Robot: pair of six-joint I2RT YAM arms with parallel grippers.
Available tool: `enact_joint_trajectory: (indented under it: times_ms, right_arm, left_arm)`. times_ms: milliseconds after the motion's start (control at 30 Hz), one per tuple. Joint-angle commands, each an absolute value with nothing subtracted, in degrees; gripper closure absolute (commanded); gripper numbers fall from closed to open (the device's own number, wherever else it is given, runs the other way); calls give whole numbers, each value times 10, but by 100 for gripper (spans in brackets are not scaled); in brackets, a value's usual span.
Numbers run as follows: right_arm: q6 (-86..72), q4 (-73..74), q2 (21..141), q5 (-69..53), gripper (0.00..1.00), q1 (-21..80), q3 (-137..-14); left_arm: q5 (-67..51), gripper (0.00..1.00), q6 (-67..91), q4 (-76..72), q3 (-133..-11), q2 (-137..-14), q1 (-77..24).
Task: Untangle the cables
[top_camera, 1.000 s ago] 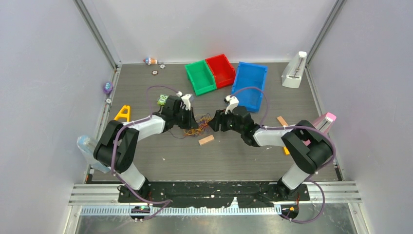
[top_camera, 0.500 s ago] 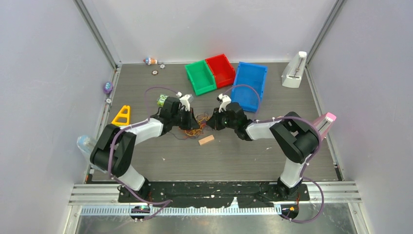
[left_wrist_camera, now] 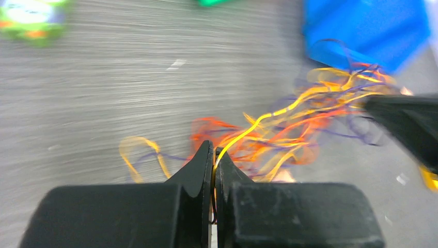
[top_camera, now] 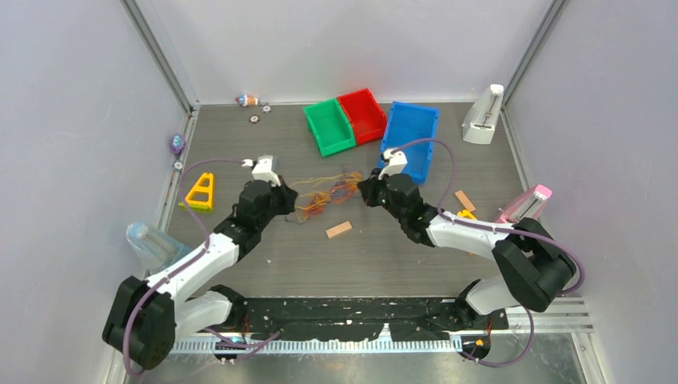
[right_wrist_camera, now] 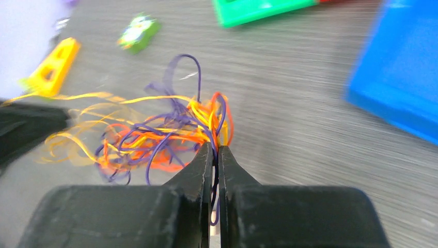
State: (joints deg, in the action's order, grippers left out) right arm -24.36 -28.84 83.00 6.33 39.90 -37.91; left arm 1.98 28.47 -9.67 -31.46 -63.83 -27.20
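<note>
While the left gripper (left_wrist_camera: 213,155) is clamped on a yellow strand (left_wrist_camera: 243,133) w/ the cables (top_camera: 324,196) stretched just ahead of its tips, the right gripper (right_wrist_camera: 215,151), pinched shut on their far end, may by more pulling tighten the knot or lose grip.

I noted matching builds: the left arm (top_camera: 196,260) and right arm (top_camera: 464,234) wore white shells between bulky black joints, lilac hoses (top_camera: 424,141) alongside, and black bases at six o'clock. The left gripper (left_wrist_camera: 213,155) and right gripper (right_wrist_camera: 215,150) had matte black wedge fingers.
</note>
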Motion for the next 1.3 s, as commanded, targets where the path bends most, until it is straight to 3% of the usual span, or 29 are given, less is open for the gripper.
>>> enact_joint_trajectory:
  times_ms: [0, 267, 567, 867, 1067, 1267]
  right_arm:
    - [-243, -226, 786, 318, 95, 372, -353]
    - [-242, -253, 754, 349, 92, 372, -327]
    - [-190, -315, 796, 146, 89, 372, -343]
    - [-181, -339, 805, 87, 88, 372, -341]
    - [-191, -333, 799, 103, 88, 372, -337]
    - [-213, -304, 773, 182, 93, 371, -327]
  left_arm:
    - [256, 100, 328, -53, -267, -580, -230]
    - [271, 100, 325, -85, -229, -518, -226]
    - [199, 100, 288, -95, -249, -550, -227]
    - [190, 100, 283, -101, -246, -545, -227]
    - [186, 100, 287, -106, -239, -540, -227]
    - [221, 100, 315, 37, -292, -489, -226]
